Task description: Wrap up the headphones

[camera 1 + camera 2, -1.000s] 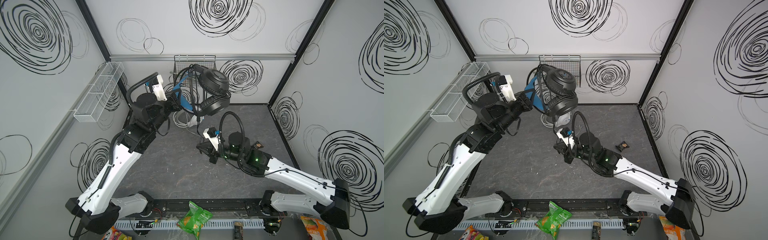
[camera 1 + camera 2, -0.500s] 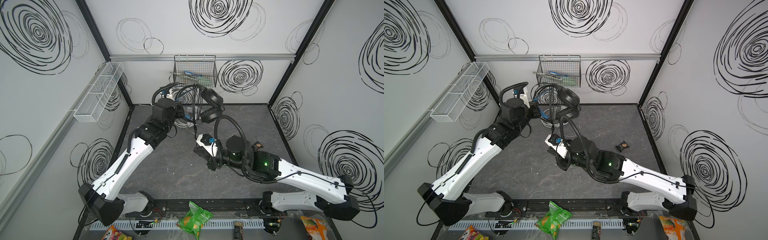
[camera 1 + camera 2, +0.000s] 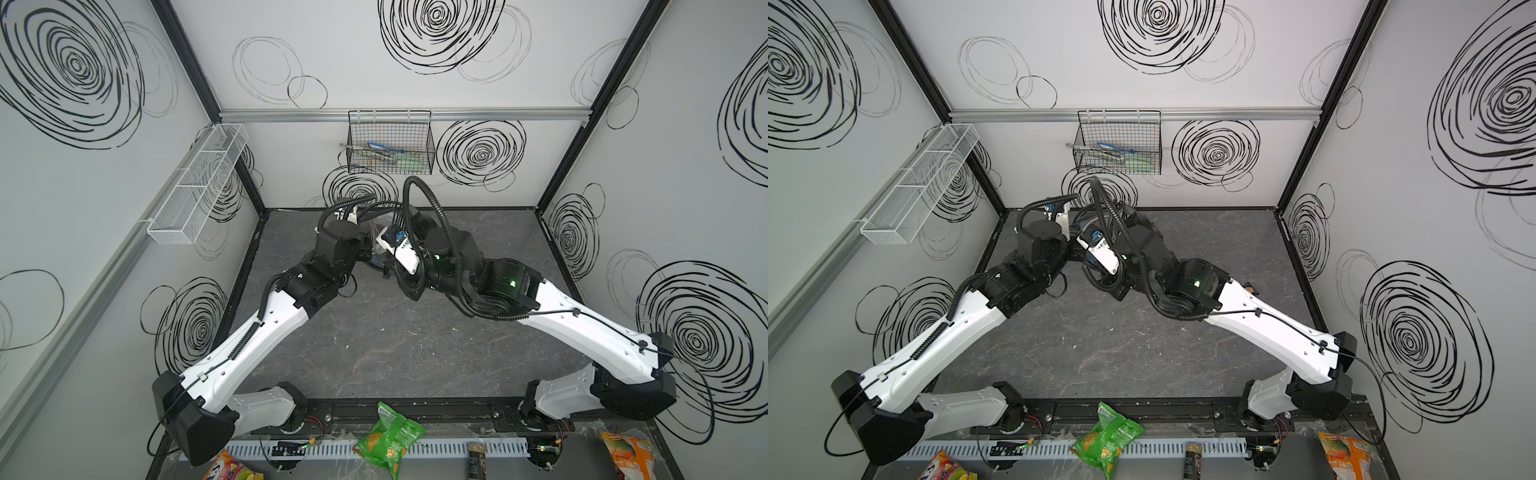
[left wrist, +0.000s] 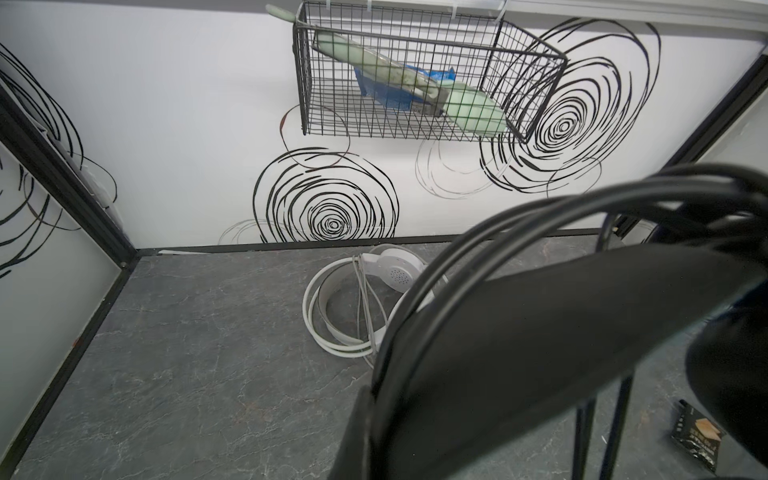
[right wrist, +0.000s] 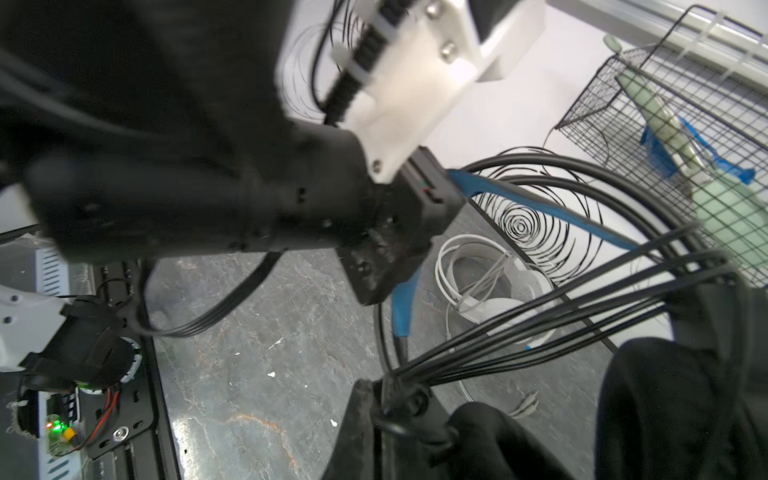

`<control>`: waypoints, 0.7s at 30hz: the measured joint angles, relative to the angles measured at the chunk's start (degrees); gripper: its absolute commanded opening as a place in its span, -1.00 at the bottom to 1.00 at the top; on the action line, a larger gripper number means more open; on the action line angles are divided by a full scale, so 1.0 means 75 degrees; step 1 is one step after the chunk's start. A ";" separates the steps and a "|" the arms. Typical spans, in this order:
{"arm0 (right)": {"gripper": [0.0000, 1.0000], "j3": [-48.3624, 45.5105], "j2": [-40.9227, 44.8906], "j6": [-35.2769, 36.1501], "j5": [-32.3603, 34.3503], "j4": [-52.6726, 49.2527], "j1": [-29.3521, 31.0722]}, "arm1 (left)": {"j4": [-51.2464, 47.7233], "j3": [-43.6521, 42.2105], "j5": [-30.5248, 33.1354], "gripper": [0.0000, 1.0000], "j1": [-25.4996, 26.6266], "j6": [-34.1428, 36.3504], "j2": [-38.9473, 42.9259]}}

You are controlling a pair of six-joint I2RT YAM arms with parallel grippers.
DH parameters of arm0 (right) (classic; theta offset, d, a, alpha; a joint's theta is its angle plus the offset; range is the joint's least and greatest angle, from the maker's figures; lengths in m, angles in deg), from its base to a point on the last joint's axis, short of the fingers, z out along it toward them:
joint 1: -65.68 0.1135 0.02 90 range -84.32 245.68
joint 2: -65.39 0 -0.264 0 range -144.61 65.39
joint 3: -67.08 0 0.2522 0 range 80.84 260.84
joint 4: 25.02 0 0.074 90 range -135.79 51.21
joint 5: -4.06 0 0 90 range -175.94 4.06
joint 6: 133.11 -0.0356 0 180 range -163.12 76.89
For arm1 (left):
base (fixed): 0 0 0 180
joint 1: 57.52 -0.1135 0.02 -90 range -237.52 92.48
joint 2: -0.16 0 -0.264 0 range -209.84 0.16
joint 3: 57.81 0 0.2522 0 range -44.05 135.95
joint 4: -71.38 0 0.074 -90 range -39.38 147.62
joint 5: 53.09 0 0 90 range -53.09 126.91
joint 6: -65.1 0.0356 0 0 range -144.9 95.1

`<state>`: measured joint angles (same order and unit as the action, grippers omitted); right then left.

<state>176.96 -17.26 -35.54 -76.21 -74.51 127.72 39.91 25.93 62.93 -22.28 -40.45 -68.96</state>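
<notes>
Where the two arms meet in both top views, near the back of the worktop [image 3: 374, 353] below the wire basket [image 3: 353, 137], their wrists cover most of what they carry. The left arm [image 3: 266, 324] and right arm [image 3: 582, 328] lean in from either side, wrists close together.

In the left wrist view the black headset [image 4: 561, 332] fills the foreground right against the camera, its broad headband crossed by several loops of black cable [image 4: 623, 199]. The white headset [image 4: 395, 270] lies beyond it on the worktop, close to the back wall, with its white cable [image 4: 309, 316] coiled around it. A small dark packet [image 4: 698, 432] lies apart.

In the right wrist view the left hand [image 5: 415, 232] is clamped tight on the black headset's blue-lined headband, which runs out past both sides of its jaws. The right hand [image 5: 399, 395] is pinched closed on the black cable, whose strands fan out from its jaws toward the headset. The white headset lies on the worktop beyond both hands, touched by neither.
</notes>
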 measured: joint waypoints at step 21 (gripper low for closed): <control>-1.00 -0.0921 -0.0242 -0.0495 -0.0501 -0.0283 -0.1399 | -0.0294 -0.0358 0.0207 -1.00 0.0729 -0.0367 0.0035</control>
<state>170.05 -19.08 -39.26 -79.97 -76.63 117.23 37.70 23.24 64.48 -16.81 -43.21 -68.70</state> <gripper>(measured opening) 0.054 0.084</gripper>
